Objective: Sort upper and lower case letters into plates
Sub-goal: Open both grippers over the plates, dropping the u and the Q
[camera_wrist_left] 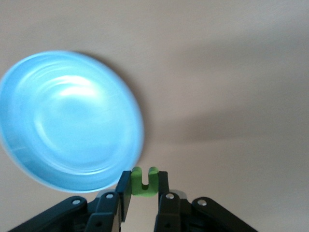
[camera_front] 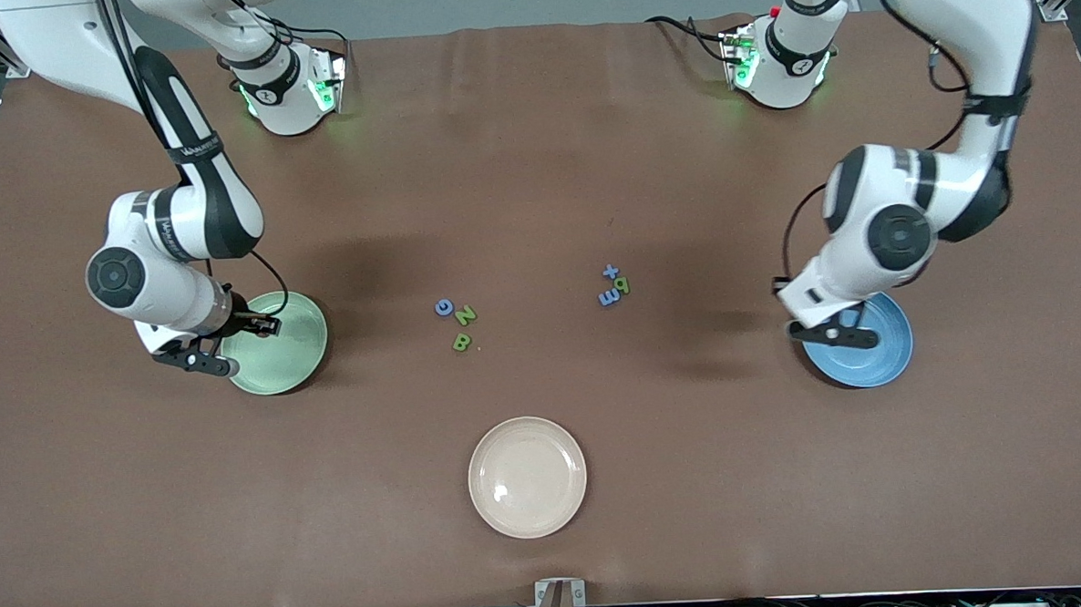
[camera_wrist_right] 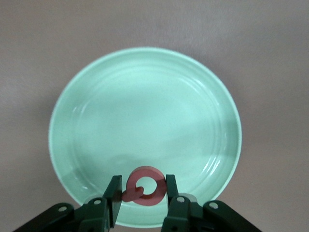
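Note:
My left gripper (camera_front: 850,334) hangs over the edge of the bright blue plate (camera_front: 891,354) at the left arm's end. In the left wrist view this gripper (camera_wrist_left: 144,175) is shut on a small green U-shaped letter (camera_wrist_left: 139,187), beside the blue plate's rim (camera_wrist_left: 67,121). My right gripper (camera_front: 261,326) is over the pale green plate (camera_front: 306,355). In the right wrist view it (camera_wrist_right: 142,182) is shut on a pink ring-shaped letter (camera_wrist_right: 155,189) above the green plate (camera_wrist_right: 145,106). Both plates look bare.
Loose letters lie mid-table: a blue G (camera_front: 444,307), a green Z (camera_front: 465,315) and a green B (camera_front: 462,342) together, and a blue cross (camera_front: 610,271), a green p (camera_front: 623,285) and a blue E (camera_front: 608,297) together. A cream plate (camera_front: 527,476) sits nearest the front camera.

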Motion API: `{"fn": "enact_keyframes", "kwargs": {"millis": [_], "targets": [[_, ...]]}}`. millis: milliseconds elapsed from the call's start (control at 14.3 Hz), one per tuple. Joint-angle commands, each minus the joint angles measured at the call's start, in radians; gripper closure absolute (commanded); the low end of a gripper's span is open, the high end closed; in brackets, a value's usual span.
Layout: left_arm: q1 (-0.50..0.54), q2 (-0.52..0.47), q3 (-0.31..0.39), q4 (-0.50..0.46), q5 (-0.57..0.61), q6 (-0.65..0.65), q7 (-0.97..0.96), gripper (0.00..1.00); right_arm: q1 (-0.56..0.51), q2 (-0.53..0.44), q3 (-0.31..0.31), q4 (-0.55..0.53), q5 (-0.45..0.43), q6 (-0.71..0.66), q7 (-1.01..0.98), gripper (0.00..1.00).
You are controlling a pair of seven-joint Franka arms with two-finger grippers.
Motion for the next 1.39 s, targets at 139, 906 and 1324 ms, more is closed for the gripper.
{"fn": "enact_keyframes", "kwargs": {"millis": [139,906,1324], "targets": [[0.223,-0.023,-0.012,-0.173,0.019,0.249,0.311,0.93,-0.014,-0.002,0.02,-0.062,-0.01,0.048,-0.008,0.98],[0.254,0.127,-0.013,-0.126,0.019,0.355,0.384,0.93,-0.012,0.06,0.02,-0.057,-0.01,0.086,-0.008,0.44],[0.252,0.126,-0.015,-0.126,0.019,0.355,0.373,0.66,0.014,0.044,0.03,0.085,-0.008,-0.108,0.015,0.0]]}}
